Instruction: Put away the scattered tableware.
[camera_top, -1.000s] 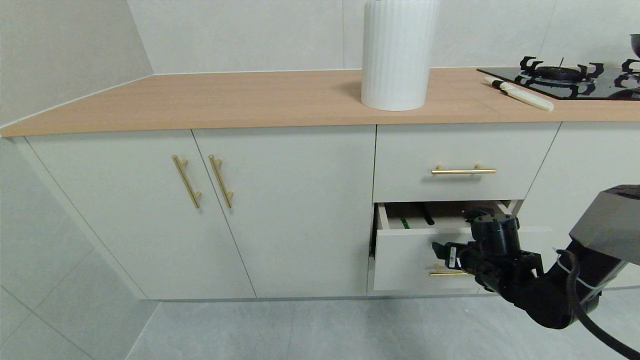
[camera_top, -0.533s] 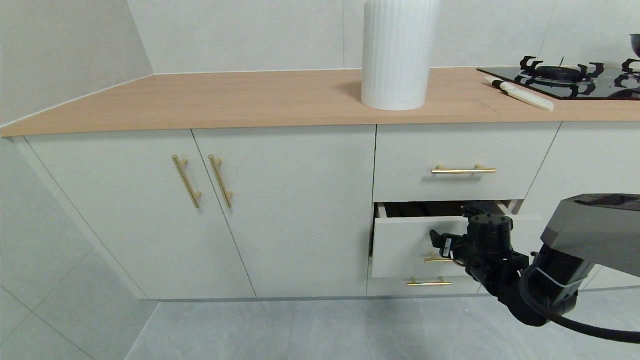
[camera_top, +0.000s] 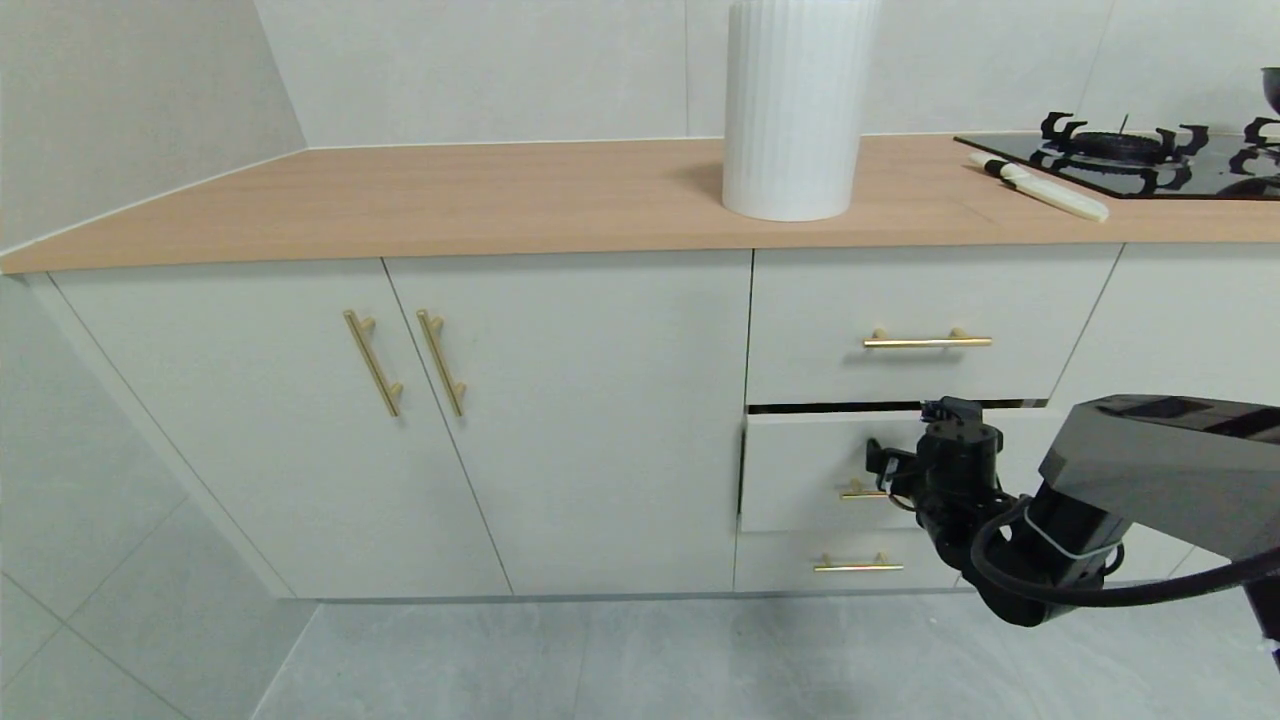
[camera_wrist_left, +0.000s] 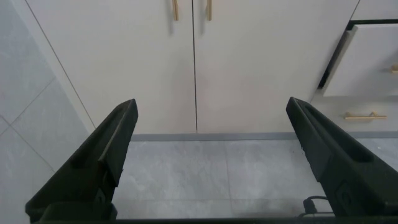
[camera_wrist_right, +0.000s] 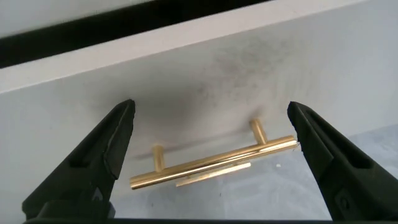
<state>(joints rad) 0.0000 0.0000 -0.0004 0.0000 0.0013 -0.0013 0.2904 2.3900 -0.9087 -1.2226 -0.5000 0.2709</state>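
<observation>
The right fingers (camera_wrist_right: 99, 162) stand spread wide before the middle drawer (camera_top: 800, 470), its brass handle (camera_wrist_right: 211, 160) between them ungripped; the left fingers (camera_wrist_left: 99, 155) gape equally wide, holding nothing.

Pale cabinetry, warm wood, brass accents.

The countertop (camera_top: 450, 200) is light orange-brown wood grain. The cabinet doors (camera_top: 580, 400) and drawer front (camera_top: 800, 470) are plain off-white, and each handle (camera_top: 927, 342) is brushed gold. The canister (camera_top: 793, 110) is white with fine vertical ribbing. The hob (camera_top: 1130, 170) is glossy black, and the slim utensil (camera_top: 1050, 192) beside it looks cream with a dark end, though it shows small. The wall (camera_top: 480, 70) and the floor tiles (camera_top: 600, 660) are pale grey. The left gripper (camera_wrist_left: 211, 162) and right gripper (camera_wrist_right: 211, 134) are matte black.
</observation>
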